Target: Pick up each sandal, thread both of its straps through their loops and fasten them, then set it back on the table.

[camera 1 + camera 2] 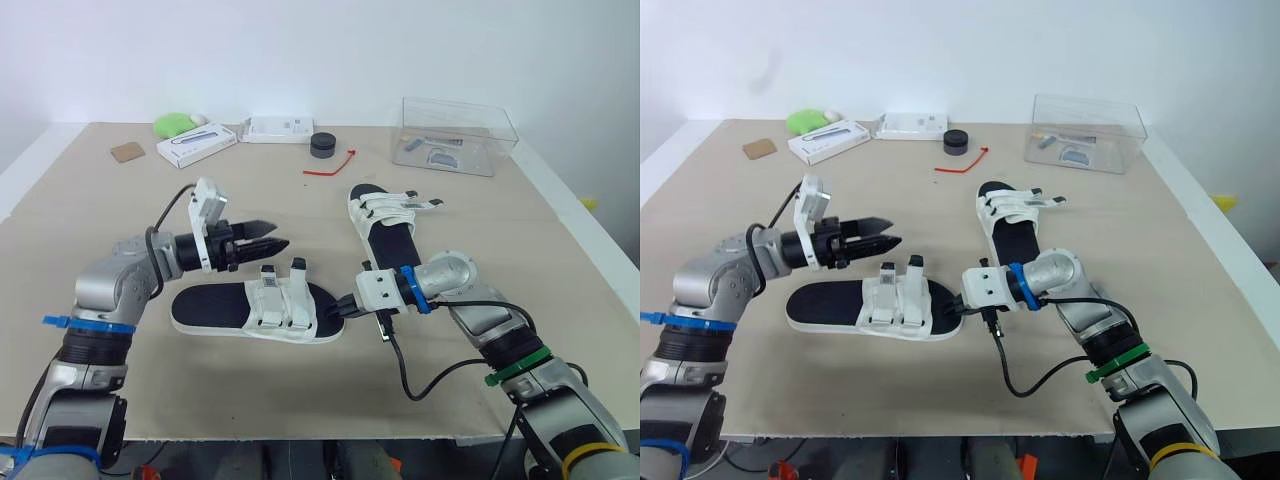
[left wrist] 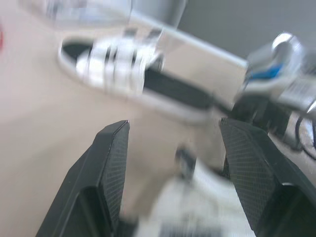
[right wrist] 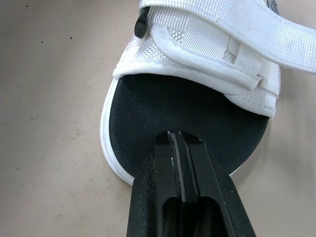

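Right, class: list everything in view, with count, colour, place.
near sandal: 1, black-white, front
far sandal: 1, black-white, centre-right
clear box: 1, transparent, far right
white boxes: 2, white, far edge
puck: 1, black, far centre
tie: 1, red, beside puck
green object: 1, green, far left
square: 1, brown, far left
table: 1, beige, under everything
left gripper: 1, black, jaws open, above near sandal
right gripper: 1, black, jaws shut, at near sandal's toe

Clear box contents too small to tell, perhaps small tools. Near sandal cut off beyond straps in right wrist view; right gripper hides sole edge
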Robot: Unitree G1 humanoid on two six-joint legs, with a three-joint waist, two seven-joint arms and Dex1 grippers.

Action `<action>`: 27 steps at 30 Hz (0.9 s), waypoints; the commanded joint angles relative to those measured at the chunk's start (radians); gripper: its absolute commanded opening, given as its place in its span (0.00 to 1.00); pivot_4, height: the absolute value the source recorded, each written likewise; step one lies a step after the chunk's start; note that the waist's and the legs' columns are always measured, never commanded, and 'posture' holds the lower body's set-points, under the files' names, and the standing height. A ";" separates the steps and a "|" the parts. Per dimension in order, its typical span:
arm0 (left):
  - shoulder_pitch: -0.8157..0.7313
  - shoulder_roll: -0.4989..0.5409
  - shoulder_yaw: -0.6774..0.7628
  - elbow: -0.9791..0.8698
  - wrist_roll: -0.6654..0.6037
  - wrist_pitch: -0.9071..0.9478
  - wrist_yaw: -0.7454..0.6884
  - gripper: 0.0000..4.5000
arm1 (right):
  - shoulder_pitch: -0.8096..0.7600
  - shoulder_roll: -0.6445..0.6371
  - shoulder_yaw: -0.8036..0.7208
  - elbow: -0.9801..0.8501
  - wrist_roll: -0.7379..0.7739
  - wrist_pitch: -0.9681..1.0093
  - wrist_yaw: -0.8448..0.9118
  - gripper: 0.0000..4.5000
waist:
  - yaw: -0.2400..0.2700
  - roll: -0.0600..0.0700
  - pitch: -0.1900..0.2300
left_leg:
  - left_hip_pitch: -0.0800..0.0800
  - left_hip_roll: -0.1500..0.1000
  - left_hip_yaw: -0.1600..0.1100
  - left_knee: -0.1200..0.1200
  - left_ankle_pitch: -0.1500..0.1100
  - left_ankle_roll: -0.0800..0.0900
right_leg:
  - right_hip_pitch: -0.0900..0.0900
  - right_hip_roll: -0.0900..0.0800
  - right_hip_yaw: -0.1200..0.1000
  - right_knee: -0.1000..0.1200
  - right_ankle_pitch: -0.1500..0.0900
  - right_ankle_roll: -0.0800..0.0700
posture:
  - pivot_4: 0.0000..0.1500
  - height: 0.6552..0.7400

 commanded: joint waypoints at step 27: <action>-0.331 -0.039 -0.206 0.633 0.364 -0.149 -0.200 0.01 | 0.059 -0.045 0.026 0.036 -0.089 0.060 -0.025 0.00 | -0.001 -0.003 -0.002 | -0.001 -0.002 -0.001 0.000 0.001 0.002 | -0.001 0.000 0.000 0.000 -0.001 -0.002 | 1.00 1.00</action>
